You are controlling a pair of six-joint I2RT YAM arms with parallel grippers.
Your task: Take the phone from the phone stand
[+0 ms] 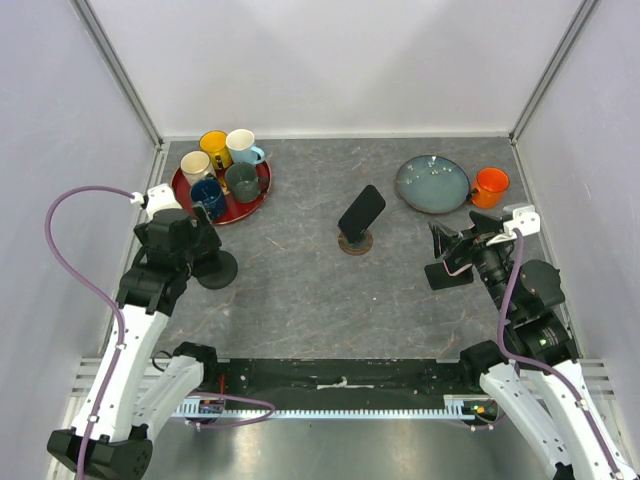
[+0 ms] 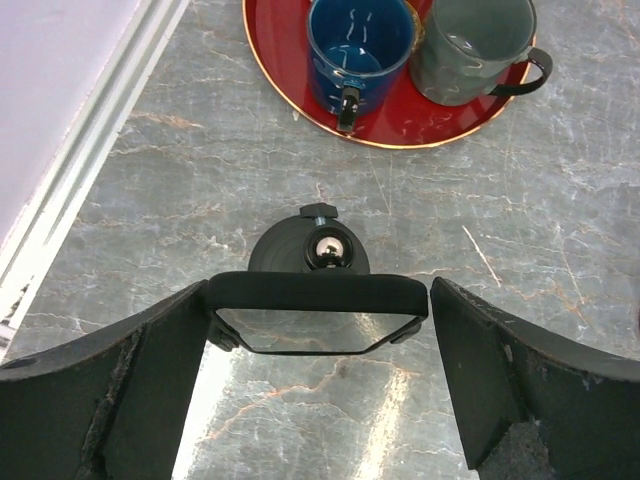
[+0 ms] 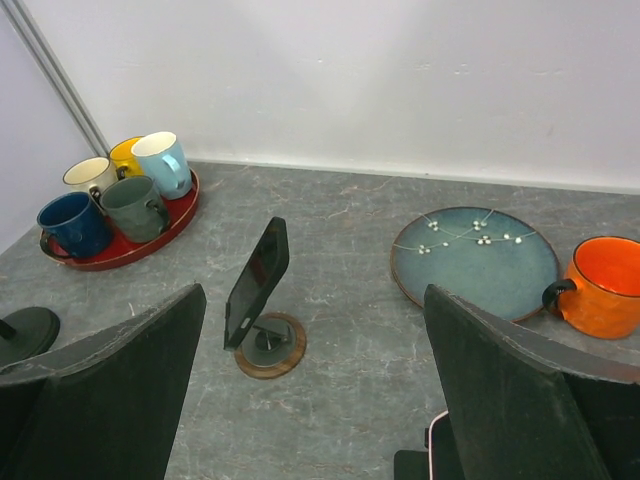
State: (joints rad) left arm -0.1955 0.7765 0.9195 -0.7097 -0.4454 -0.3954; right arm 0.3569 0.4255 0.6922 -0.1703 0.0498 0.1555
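Task under way: one phone [image 1: 362,210] leans in its stand [image 1: 355,243] at the centre of the top view, untouched. The left claw [image 2: 320,297], wide, hangs at centre left around another phone in a separate black stand, starting to close. The right claw [image 3: 312,300], wide and empty, faces the centre phone from the right, well apart; the left claw's grasp and lift remain.

— Mid-table?
— Just one phone [image 1: 362,212], propped tilted on a phone stand [image 1: 355,243]
— Far left?
— Back-left corner: a tray [image 1: 250,206] carrying five mugs [image 1: 243,181]. In front of the tray, nearer the left wall, a second stand [image 1: 216,270], with another phone
— Far right?
— Behind and right of the mid-table phone, well apart from it, a plate [image 1: 432,185]; just right of the plate, a lone mug [image 1: 490,186]
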